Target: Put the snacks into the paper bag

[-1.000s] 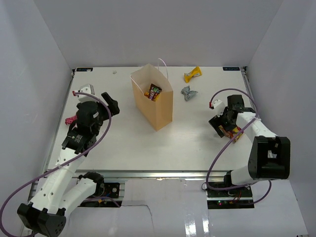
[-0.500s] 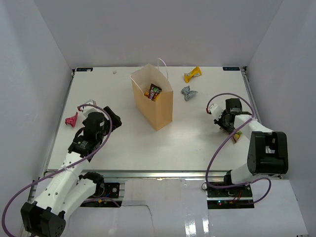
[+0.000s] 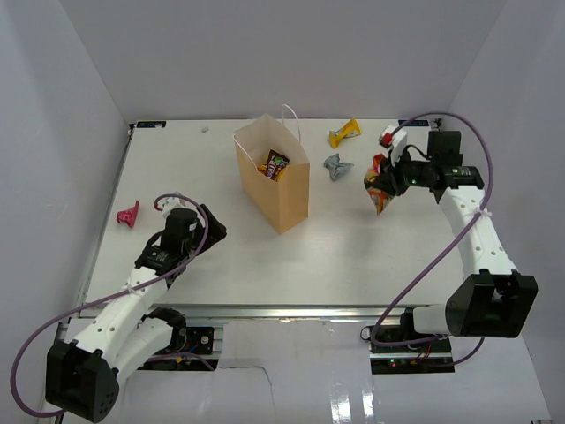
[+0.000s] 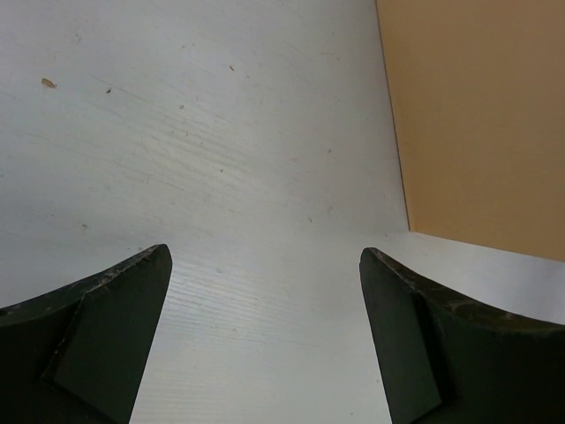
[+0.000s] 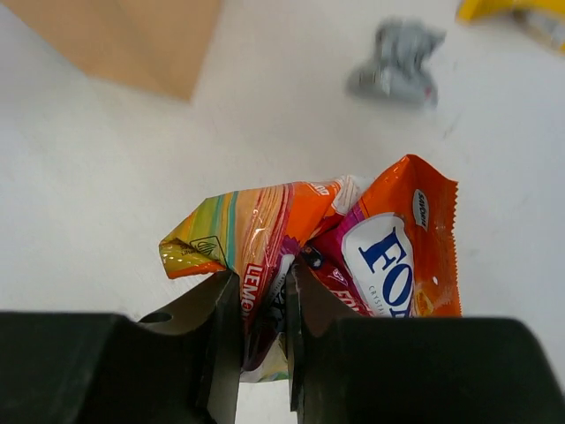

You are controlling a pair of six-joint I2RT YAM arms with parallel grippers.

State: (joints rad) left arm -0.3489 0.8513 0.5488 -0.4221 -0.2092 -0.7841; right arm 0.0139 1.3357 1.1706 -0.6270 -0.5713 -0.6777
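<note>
- The right tool (image 5: 263, 300) is pinching one snack between narrow jaws: an orange bag (image 5: 415, 238) with striped colours, squeezed in its middle.
- This tool is hanging above the bench (image 3: 353, 256) near its right edge, toward the far right corner, with the packet dangling clear of the surface.
- The left tool (image 4: 263, 256) is gaping wide with nothing in it, low over the bench between the near left corner and the paper bag (image 3: 281, 190).
- The paper bag is standing upright in the middle, toward the far edge, with a dark packet (image 3: 277, 164) showing inside.
- A silver-grey packet (image 3: 336, 166) is lying between the bag and the right tool.
- A yellow packet (image 3: 344, 132) is lying by the far edge.
- A pink-red packet (image 3: 129, 213) is lying near the left edge.
</note>
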